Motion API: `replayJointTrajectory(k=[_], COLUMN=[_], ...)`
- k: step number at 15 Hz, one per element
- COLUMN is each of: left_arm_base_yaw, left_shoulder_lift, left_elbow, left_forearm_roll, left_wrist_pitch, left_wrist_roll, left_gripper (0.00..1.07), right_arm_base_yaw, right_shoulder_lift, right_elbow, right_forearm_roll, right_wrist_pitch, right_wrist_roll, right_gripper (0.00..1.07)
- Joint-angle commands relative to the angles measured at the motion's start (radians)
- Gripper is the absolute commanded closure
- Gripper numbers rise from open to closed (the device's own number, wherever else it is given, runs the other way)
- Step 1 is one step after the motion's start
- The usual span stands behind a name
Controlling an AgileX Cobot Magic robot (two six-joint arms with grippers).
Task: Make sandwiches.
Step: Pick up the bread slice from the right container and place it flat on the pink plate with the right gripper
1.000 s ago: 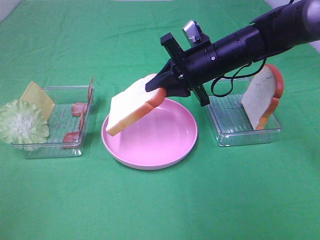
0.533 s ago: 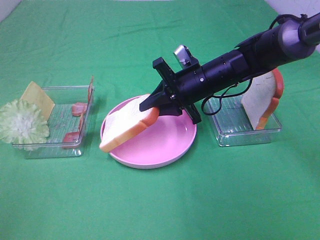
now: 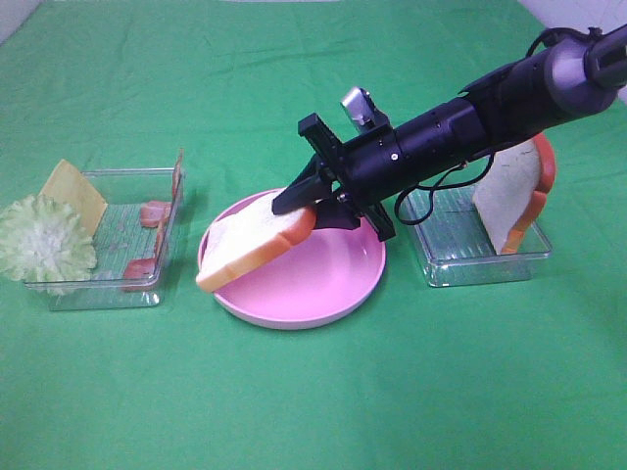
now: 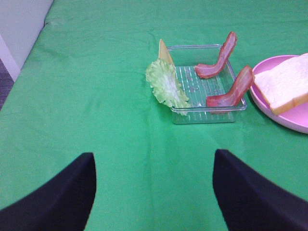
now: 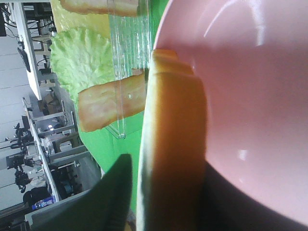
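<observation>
My right gripper [image 3: 309, 208] is shut on a white bread slice with an orange crust [image 3: 250, 245]. It holds the slice tilted low over the pink plate [image 3: 323, 305], with the slice's far edge down at the plate's left rim. In the right wrist view the slice [image 5: 173, 144] fills the gap between the fingers. A second bread slice [image 3: 514, 191] stands in the right clear tray [image 3: 470, 269]. The left clear tray [image 3: 98, 294] holds the yellow cheese [image 3: 73, 191], lettuce [image 3: 44, 240] and bacon strips [image 3: 154, 211]. My left gripper [image 4: 154, 192] is open and empty above the cloth.
A green cloth [image 3: 313, 411] covers the table. In the left wrist view the tray [image 4: 207, 113] with lettuce [image 4: 166, 84] and bacon [image 4: 233, 89] lies ahead, and the plate [image 4: 293, 122] is beside it. The right arm [image 3: 470, 122] stretches over the right tray.
My right gripper has moved down and left with the bread slice. The slice has dropped from above the plate to its left rim. It has hardly moved in the last half second.
</observation>
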Motion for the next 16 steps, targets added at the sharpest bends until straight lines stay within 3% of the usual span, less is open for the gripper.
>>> replayJointTrajectory(k=[1,2,7,10,16], left_arm_base_yaw=[0.002,0.002,0.002,0.002,0.002], left_shoulder_lift=[-0.017,-0.017,-0.017,-0.017,-0.017], left_elbow=[0.002,0.002,0.002,0.002,0.002], left_forearm_roll=[-0.003,-0.003,-0.003,-0.003,-0.003], left_wrist_pitch=[0.002,0.002,0.002,0.002,0.002], left_wrist_roll=[0.0,0.0,0.0,0.0,0.0], left_gripper=[0.4,0.4,0.4,0.4,0.4], right_arm_base_yaw=[0.001,0.001,0.001,0.001,0.001], right_shoulder_lift=[-0.016,-0.027,-0.083,-0.161,-0.315], right_elbow=[0.003,0.003,0.0,-0.003,-0.003], right_forearm_roll=[-0.013,-0.035,-0.202,-0.385,-0.49], right_wrist_pitch=[-0.003,-0.006,-0.009,-0.024,-0.024], right_wrist_roll=[-0.013,-0.013,0.084,0.166,0.198], right_gripper=[0.44,0.39,0.37,0.36,0.36])
